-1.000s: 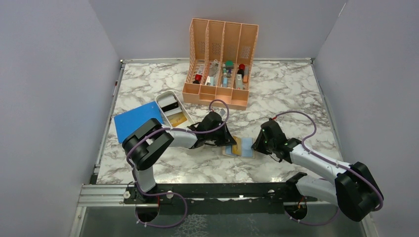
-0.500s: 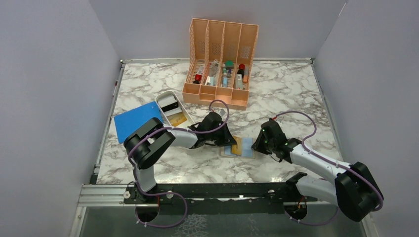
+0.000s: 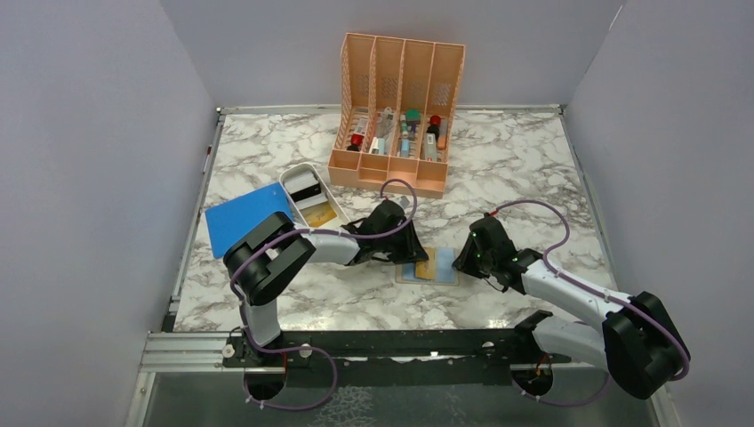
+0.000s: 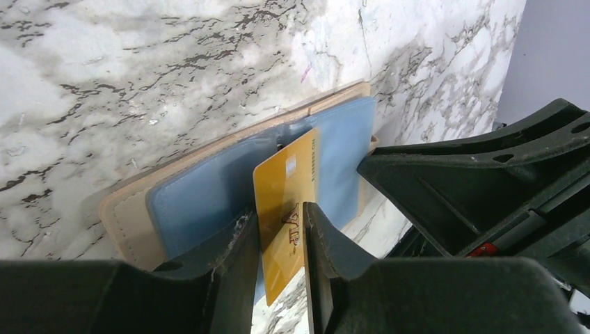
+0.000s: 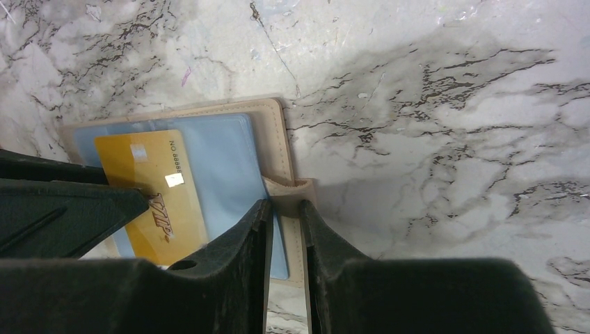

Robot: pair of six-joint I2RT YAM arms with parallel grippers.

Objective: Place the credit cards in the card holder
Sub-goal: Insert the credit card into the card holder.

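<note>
Gold plastic marked VIP, the credit card [image 4: 285,209] lies tilted, loose between the opened left jaws. Its far end reaches over the blue-tinted inner sleeve [image 4: 202,202] of the tan card holder [image 4: 125,209]. The holder lies open and flat on the marble worktop [image 3: 498,169], at about 6 o'clock from the orange slotted rack [image 3: 396,62] and 4 o'clock from the white tray [image 3: 286,178]. In the top view the left jaws come in from the holder's 9 o'clock. The right jaws sit at its 3 o'clock, closed on the tan snap tab [image 5: 289,191] so the holder stays pinned. Whether the card's leading edge is already under the clear film or only lying on it, I cannot tell. To seat it well, I judge the card should be tipped lower, nearly flat to the sleeve, and fed squarely along the sleeve's length with a gentle push. The tab should be held firm so the holder cannot skid toward 3 o'clock. Moving the left jaws away is best left until most of the gold face is covered. A skewed corner would likely snag or ride over the film.
</note>
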